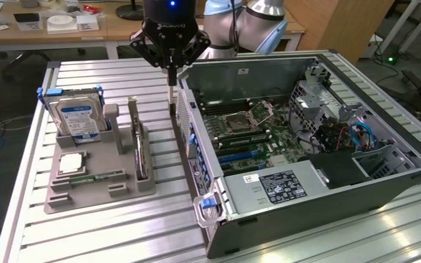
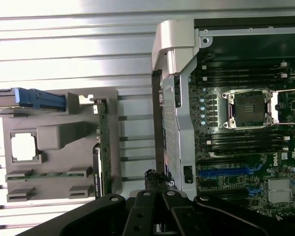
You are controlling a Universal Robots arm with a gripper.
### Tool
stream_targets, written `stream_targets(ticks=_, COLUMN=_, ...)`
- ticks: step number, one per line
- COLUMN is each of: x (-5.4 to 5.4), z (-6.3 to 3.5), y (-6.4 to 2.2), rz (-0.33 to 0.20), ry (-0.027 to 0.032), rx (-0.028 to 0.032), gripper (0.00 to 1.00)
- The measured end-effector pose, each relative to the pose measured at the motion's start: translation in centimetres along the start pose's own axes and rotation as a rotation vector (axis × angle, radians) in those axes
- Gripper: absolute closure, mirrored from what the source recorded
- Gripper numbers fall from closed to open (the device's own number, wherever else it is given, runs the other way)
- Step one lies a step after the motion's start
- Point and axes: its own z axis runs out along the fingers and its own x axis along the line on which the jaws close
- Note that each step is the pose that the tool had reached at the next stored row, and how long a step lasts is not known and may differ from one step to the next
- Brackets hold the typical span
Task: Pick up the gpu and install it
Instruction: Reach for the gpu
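None of the job shows as done yet. Nearest, at lower centre of the exterior view, the open case (image 1: 298, 219) lies on the tabletop (image 1: 108, 235) with its blue slots (image 1: 236, 157) bare. Left of it, at mid-left, the gpu (image 1: 140, 150) stands on edge in the grey tray (image 1: 86, 200), untouched. Farther back, at upper centre, the gripper (image 1: 171, 107) hangs between tray and case, fingers pressed together on nothing. Pick-up and installing both remain.
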Motion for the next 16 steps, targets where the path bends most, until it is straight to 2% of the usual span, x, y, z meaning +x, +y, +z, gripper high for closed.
stream_targets(ticks=16, x=1.5, z=-0.01, y=-0.13, rz=0.000, ry=0.0000, rx=-0.0001, gripper=0.89)
